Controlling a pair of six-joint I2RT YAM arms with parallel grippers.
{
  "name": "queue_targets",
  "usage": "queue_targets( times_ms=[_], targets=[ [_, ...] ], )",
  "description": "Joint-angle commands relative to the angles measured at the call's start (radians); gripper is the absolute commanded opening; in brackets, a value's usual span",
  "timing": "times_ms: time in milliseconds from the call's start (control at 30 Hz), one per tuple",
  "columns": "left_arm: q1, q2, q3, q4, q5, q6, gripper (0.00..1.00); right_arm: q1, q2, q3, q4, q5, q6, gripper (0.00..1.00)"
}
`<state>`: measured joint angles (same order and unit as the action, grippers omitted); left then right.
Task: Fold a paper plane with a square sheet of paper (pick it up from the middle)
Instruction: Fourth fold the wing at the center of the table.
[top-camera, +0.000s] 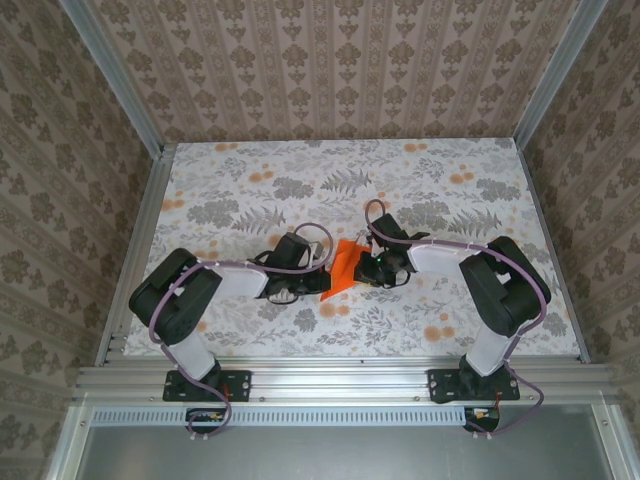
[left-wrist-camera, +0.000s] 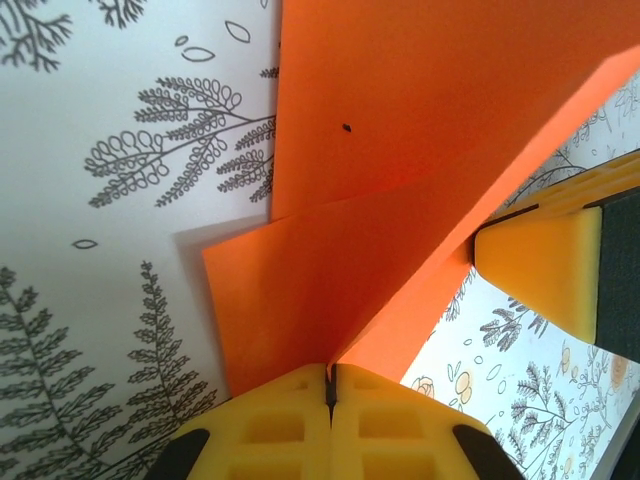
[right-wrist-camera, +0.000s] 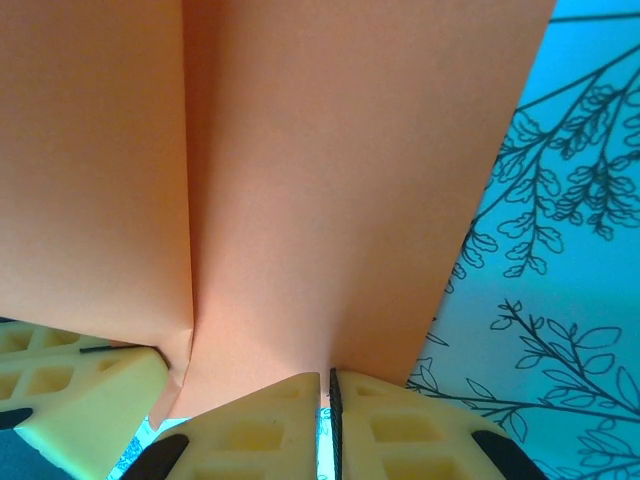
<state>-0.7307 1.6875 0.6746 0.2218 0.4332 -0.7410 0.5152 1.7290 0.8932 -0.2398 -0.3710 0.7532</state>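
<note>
Paper first: the square sheet of paper (top-camera: 345, 263), bright orange, is at the middle of the bench (top-camera: 300, 180), between my two arms and in front of both bases. It is no flat square now. I see creases and angled flaps, and from above it reads as a pointed, roughly triangular shape. In the left wrist view one flap lies low over the bench and casts a shadow on it, while another panel rises steeply toward the upper right.

The left end effector (left-wrist-camera: 330, 378) has its yellow fingers pressed together with no gap I can make out. The orange sheet runs straight into the seam between them, so I read it as pinching the paper at its near edge. The right end effector (right-wrist-camera: 326, 385) is likewise narrow, its fingers nearly meeting with a small open gap and no paper caught between them. Each wrist view also shows a yellow finger of the other arm right against the paper: at the right side in the left wrist view, at the lower left in the right wrist view. From above, the two end effectors face each other, close together, with the sheet between them.
</note>
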Motion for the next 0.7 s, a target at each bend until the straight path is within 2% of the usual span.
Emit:
queue_targets(
  times_ms=[0, 100, 233, 367, 667],
  targets=[
    [0.01, -0.01, -0.001, 0.005, 0.034, 0.027, 0.03, 0.005, -0.008, 0.032, -0.035, -0.005, -0.023, 0.14],
    [0.002, -0.033, 0.018, -0.046, 0.017, 0.067, 0.09, 0.005, -0.007, 0.032, -0.016, -0.017, -0.017, 0.15],
    [-0.012, -0.046, 0.047, -0.107, -0.008, 0.116, 0.24, 0.005, -0.002, 0.029, 0.033, -0.04, 0.019, 0.16],
    [-0.031, -0.027, 0.084, -0.165, -0.022, 0.159, 0.32, 0.005, 0.011, 0.031, 0.042, -0.045, 0.032, 0.15],
    [-0.096, -0.01, 0.158, -0.305, -0.14, 0.237, 0.37, 0.005, 0.012, 0.026, 0.064, -0.053, 0.046, 0.15]
  ],
)
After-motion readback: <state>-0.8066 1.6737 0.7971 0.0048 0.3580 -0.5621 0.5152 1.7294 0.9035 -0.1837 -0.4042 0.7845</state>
